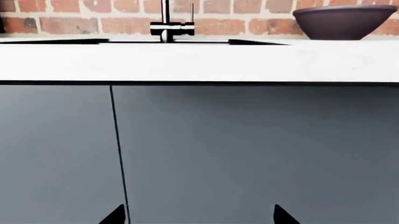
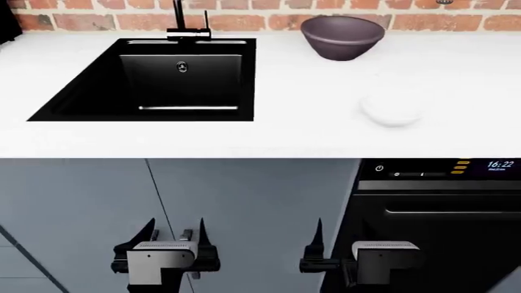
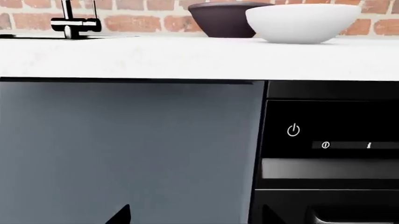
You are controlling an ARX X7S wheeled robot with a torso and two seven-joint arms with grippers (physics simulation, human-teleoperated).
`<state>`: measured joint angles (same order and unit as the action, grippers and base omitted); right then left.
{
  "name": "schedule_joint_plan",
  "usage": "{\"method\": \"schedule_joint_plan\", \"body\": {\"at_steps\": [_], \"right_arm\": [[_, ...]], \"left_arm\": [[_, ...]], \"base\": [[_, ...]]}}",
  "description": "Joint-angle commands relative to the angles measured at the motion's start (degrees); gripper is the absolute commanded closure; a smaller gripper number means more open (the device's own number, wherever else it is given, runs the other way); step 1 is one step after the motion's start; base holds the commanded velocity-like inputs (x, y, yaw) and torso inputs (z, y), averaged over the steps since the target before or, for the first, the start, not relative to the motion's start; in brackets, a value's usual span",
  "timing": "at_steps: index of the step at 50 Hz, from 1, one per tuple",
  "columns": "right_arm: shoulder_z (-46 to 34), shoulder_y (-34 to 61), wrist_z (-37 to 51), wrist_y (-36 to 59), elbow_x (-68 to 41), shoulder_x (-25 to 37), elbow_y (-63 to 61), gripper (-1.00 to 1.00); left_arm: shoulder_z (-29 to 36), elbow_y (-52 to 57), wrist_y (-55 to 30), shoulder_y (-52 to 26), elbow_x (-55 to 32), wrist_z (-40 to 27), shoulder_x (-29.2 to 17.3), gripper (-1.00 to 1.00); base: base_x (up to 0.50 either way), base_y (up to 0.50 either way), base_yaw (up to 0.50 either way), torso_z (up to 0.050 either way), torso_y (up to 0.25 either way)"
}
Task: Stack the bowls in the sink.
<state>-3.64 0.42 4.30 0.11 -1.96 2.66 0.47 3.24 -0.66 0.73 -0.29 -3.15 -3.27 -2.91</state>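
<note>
The sink (image 2: 82, 91) sits at the counter's (image 2: 269, 137) left, faucet (image 2: 180, 24) at its back rim. Right of it stands the dark bowl (image 2: 342, 36) by the brick wall (image 2: 244, 21); the white bowl (image 2: 392, 111) lies nearer the front edge. Below the edge, left gripper (image 2: 172, 235) and right gripper (image 2: 342, 244) hang with fingers spread, holding nothing, facing the cabinet doors (image 2: 244, 201) and oven (image 2: 440, 207).

Two bowls (image 2: 343, 36) (image 2: 391, 111), one sink (image 2: 82, 91), two grippers (image 2: 173, 235) (image 2: 319, 235)
</note>
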Motion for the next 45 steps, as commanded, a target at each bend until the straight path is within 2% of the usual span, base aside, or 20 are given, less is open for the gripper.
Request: {"method": "schedule_joint_plan", "body": {"at_steps": [1, 13, 16, 22, 33, 38, 45], "right_arm": [[-1.30, 0.16, 1.57, 0.00, -0.89, 1.20, 0.17, -1.00], [-2.45, -0.17, 3.17, 0.79, -0.78, 2.18, -2.20, -1.00], [-2.79, -1.01, 3.75, 2.66, -0.42, 2.70, -5.85, -1.00], [-3.72, -2.56, 3.64, 12.71, -1.20, 4.14, -19.53, -1.00], [-0.06, 3.82, 6.21, 31.09, -4.51, 5.91, -39.71, -1.00], [2.02, 9.33, 7.19, 42.63, -6.80, 6.53, -48.39, -1.00], [5.12, 20.75, 7.84, 58.86, -10.45, 7.40, -56.07, -1.00]], "left_arm": [[1.30, -0.06, 0.51, -0.01, -1.30, -1.16, -1.04, -1.00], [2.21, 2.56, -0.69, 0.49, -1.91, -2.16, -2.28, -1.00], [2.66, 6.71, -2.37, 1.00, -2.18, -2.30, -2.83, -1.00], [2.81, 18.38, -9.08, 1.56, -4.83, -2.36, -3.93, -1.00], [0.11, 38.78, -27.23, -4.58, -12.41, -5.32, -6.11, -1.00], [-2.50, 47.48, -40.55, -12.14, -18.69, -8.66, -6.26, -1.00], [-5.57, 52.96, -56.55, -23.93, -25.44, -13.36, -6.85, -1.00]], "base": [[0.00, -0.46, 0.00, 0.000, 0.000], [0.00, -0.08, 0.00, 0.000, 0.000], [0.00, 0.00, 0.00, 0.000, 0.000], [0.00, 0.00, 0.00, 0.000, 0.000], [0.00, 0.00, 0.00, 0.000, 0.000], [0.00, 0.00, 0.00, 0.000, 0.000], [0.00, 0.00, 0.00, 0.000, 0.000]]}}
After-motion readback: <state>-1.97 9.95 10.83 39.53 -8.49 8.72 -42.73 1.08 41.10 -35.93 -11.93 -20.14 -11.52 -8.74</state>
